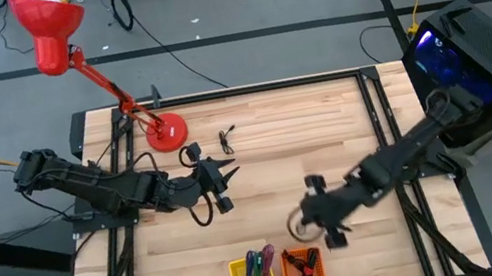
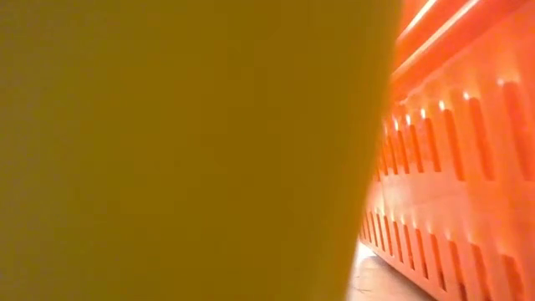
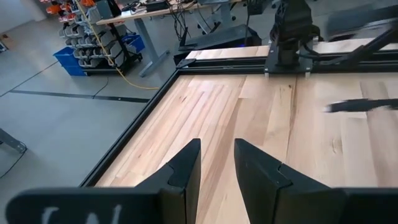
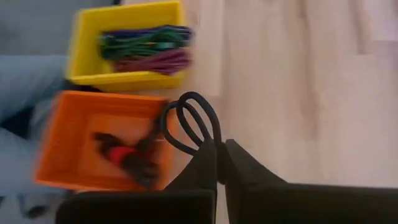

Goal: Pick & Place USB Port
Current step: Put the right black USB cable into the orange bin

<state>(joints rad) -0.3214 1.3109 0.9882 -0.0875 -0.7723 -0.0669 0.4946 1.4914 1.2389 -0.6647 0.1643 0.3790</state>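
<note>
My right gripper [image 4: 219, 149] is shut on a black looped cable [image 4: 189, 121]. It is near the table's front edge [image 1: 306, 221], just beyond the orange bin [image 4: 74, 168] and the yellow bin [image 4: 127, 43]. The orange bin holds black and red cable pieces [image 4: 127, 158]. The yellow bin holds green and purple cables [image 4: 146, 50]. My left gripper [image 3: 217, 165] is open and empty over the table's middle left [image 1: 225, 177]. Another small black cable [image 1: 226, 140] lies on the table near the far edge. My right gripper pinches the black cable between its two fingers where the loop's strands meet [image 4: 213, 142]. The loop sticks out past the fingertips toward the orange bin, and its far end shows over the bin's near wall. I cannot tell whether the cable touches the table.
A red desk lamp stands with its base [image 1: 165, 132] at the table's far left. A black computer case [image 1: 480, 56] with blue light sits off the right edge. The yellow bin [image 2: 167, 150] and the orange bin [image 2: 468, 167] fill the low view. Bare wood [image 1: 327, 134] lies between the arms.
</note>
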